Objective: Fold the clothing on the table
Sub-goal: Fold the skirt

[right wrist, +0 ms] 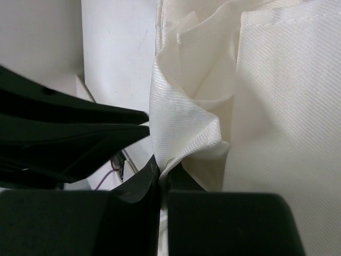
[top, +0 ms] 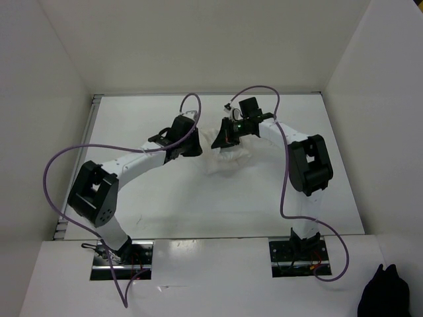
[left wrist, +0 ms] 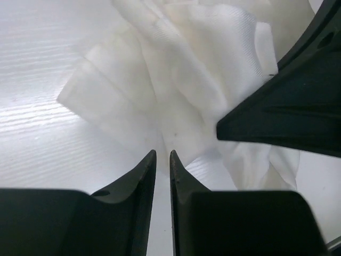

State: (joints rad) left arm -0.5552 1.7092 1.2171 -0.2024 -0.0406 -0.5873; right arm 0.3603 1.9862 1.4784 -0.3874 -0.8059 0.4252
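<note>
White upright walls (top: 39,79) are enclosing the work area on the left, back and right. The large flat white rectangular table (top: 198,205) is lying between them, and its thin metal edge rail (top: 94,109) is showing at the far left corner. Two black-and-white arms are reaching in from metal base plates (top: 122,261) at the near edge, and their wrists are meeting over the middle of the far half of the table. Purple cables (top: 56,165) are looping off both arms.

The white ribbed fabric clothing (top: 228,158) is sitting bunched and wrinkled at the table's centre, between the two wrists and partly under the right one. A black fabric lump (top: 386,294) is lying at the near right corner, off the table and well apart from everything else.

The right gripper (right wrist: 160,173) is pinching a raised fold of the clothing (right wrist: 277,106), with its jaws pressed together on the cloth. The left gripper (left wrist: 163,154) is pointing at the edge of the clothing (left wrist: 181,69) with only a thin slit between its jaws. The cloth is lying right at the tips, and I cannot tell whether any of it is caught. The right gripper's black finger is crossing the right side of the left wrist view, just beside the cloth. A small green light (top: 236,124) is glowing on the right wrist.
</note>
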